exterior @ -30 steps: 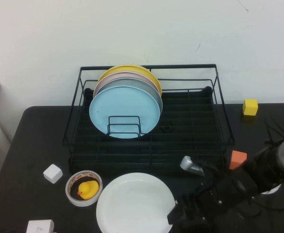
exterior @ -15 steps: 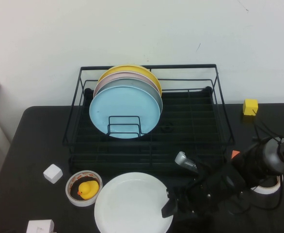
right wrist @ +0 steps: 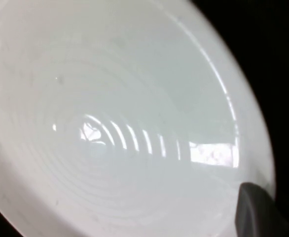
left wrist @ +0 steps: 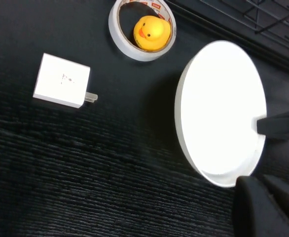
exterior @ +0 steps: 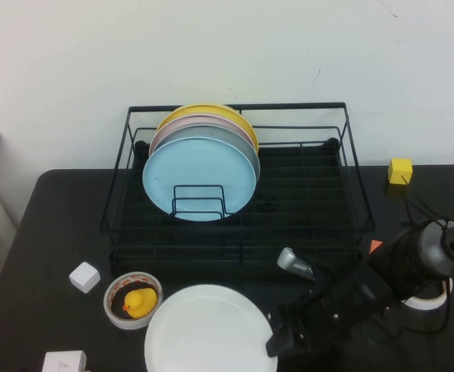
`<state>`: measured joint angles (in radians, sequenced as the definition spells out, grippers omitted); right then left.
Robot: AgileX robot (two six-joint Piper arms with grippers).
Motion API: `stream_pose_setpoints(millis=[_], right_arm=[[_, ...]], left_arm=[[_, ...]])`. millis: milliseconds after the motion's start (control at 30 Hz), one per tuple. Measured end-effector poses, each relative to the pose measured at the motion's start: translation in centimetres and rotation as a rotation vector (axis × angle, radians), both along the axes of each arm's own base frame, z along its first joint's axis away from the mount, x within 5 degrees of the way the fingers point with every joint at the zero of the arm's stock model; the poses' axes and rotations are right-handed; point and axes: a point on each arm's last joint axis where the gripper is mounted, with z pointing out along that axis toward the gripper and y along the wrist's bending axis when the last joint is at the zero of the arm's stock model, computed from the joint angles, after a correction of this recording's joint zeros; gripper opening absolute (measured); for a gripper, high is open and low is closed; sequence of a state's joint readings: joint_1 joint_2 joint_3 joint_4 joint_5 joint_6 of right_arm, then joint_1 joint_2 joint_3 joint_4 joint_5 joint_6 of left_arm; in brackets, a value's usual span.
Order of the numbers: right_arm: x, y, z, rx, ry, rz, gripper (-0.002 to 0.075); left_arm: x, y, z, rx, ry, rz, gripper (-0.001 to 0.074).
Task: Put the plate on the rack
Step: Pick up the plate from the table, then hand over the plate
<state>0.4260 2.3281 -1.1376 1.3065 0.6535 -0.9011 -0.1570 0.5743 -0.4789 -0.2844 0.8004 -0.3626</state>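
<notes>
Your right gripper point(exterior: 277, 341) sits at the near right edge of the plate point(exterior: 208, 329), which lies on the table point(exterior: 41, 256) in front of the rack point(exterior: 320, 201); its fingers are shut. The rack holds four upright plates, blue plate point(exterior: 200, 180) foremost. A duck point(exterior: 138, 302) sits inside a tape roll point(exterior: 112, 293). Your left gripper is out of the high view.

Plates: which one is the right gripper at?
The white plate flat on the table; right gripper at its rim. The others stand in the rack. Left gripper unseen in the high view.
</notes>
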Motion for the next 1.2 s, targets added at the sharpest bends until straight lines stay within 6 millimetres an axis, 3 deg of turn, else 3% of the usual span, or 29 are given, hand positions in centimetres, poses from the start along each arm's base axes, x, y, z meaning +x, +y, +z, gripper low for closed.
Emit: stream_pose_setpoints(millis=[167,300,500,600,700,800,933,1000,1100,1200], right_arm=[[-0.7,0.0,0.7,-0.017,-0.018,0.135,0.001],[-1.0,0.6,4.1,-0.027,-0.13,0.264,0.001],[-2.2,1.7,13.9,0.009,-0.4,0.398,0.0009],[-3.2,1.1,18.6,0.015,-0.518,0.42,0.0009],[-4.4,0.3,22.0,0.011,-0.598,0.443,0.0009],[-5.5,-0.5,24.5,0.009,-0.663,0.46,0.0009],[-6.9,-1.2,27.2,0.029,-0.731,0.461,0.0009],[-7.4,-1.5,28.1,0.041,-0.752,0.463,0.0009],[-8.2,-1.4,29.1,0.073,-0.772,0.464,0.0009],[-8.9,-1.0,29.8,0.103,-0.796,0.475,0.0009]], left_arm=[[-0.1,0.0,-0.1,0.019,0.008,-0.024,-0.0002],[-0.1,0.0,-0.1,0.013,0.01,-0.024,-0.0002],[0.4,-0.8,0.8,-0.096,-0.083,-0.044,-0.0002],[0.3,-1.9,1.5,-0.142,-0.159,-0.175,-0.0002],[0.0,-3.1,2.5,-0.231,-0.263,-0.314,0.0013],[-0.1,-3.8,3.5,-0.298,-0.353,-0.392,0.0122],[-0.1,-4.0,4.0,-0.324,-0.407,-0.417,0.0432],[0.0,-4.0,4.0,-0.318,-0.416,-0.421,0.0533],[0.5,-4.1,3.8,-0.307,-0.411,-0.428,0.0574],[1.3,-4.2,3.3,-0.301,-0.379,-0.427,0.05]])
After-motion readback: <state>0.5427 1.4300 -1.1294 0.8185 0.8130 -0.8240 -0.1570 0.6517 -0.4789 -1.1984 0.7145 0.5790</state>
